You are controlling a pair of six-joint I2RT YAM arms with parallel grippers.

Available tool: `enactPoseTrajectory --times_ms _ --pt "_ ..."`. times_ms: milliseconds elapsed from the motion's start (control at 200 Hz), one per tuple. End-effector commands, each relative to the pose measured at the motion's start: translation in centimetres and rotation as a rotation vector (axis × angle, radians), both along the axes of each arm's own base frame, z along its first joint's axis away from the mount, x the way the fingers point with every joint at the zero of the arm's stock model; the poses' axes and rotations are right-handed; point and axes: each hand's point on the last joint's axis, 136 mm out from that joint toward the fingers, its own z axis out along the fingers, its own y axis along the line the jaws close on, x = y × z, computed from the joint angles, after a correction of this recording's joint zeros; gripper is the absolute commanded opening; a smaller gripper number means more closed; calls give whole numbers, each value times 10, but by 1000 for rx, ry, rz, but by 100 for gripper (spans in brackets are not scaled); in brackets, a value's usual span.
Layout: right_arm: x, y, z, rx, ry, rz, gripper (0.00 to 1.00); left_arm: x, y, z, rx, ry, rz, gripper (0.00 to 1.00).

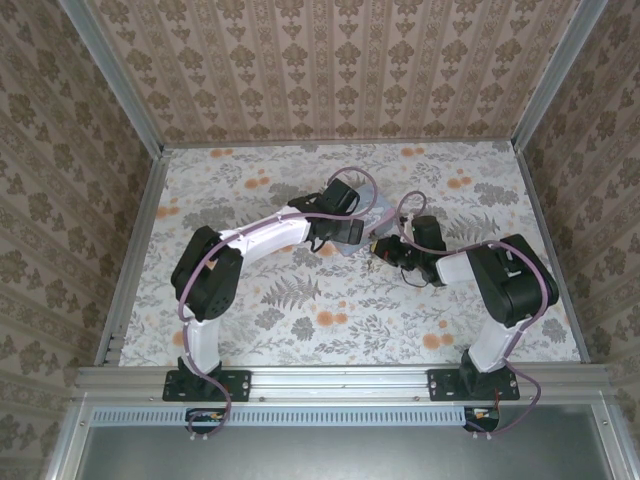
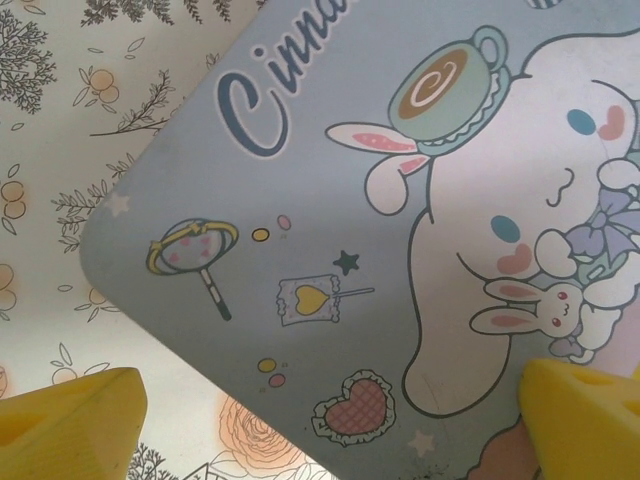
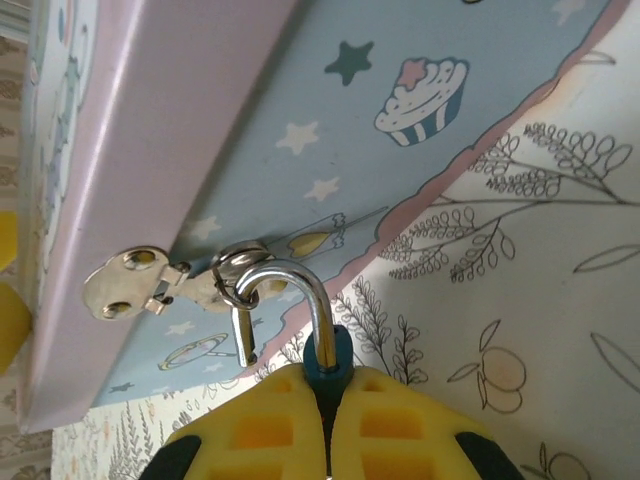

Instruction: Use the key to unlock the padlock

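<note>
Right wrist view: right pincer (image 3: 325, 400) clamped on the padlock (image 3: 328, 352), whose shackle (image 3: 308, 285) hangs through the hasp (image 3: 150, 285) on the pastel-blue box (image 3: 330, 130). Lock judged small, rigid, slick metal; best held by its body. Spread left pincer (image 2: 330, 420) hovers above the box lid.

The table (image 1: 250, 330) wears a pale covering printed with grey ferns, leaves and orange blossoms; behind its far edge rises the back wall (image 1: 340, 70), papered in beige damask stripes; the same paper covers the left wall (image 1: 50, 200) and the right wall (image 1: 600, 200) flanking the table; slanting aluminium posts (image 1: 112, 70) stand at the table's far corners; an aluminium rail (image 1: 340, 378) runs along its near edge, with a slotted strip (image 1: 340, 413) and a dull grey panel (image 1: 340, 455) nearer than that; the light is soft and even, and shadows on the table are faint.
</note>
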Motion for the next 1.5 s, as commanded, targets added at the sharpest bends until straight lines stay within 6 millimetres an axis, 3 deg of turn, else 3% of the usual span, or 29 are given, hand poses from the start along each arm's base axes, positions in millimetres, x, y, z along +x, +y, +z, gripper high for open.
enactPoseTrajectory --times_ms 0,280,830,1055,1295,1495 --pt "10 -5 4 62 -17 -35 0 -24 20 -46 140 108 -31 95" --pt "18 0 15 132 -41 -47 0 -30 18 -55 142 126 -43 94" --pt "35 -20 9 125 6 -231 0 -39 16 -66 137 153 -57 90" --pt "47 -19 9 92 44 -236 0 -42 15 -71 136 167 -66 89" --pt "29 -32 -6 -117 113 -166 0 -43 15 -73 138 172 -70 88" --pt "18 -46 -16 -184 147 -147 0 -43 18 -75 146 175 -71 86"
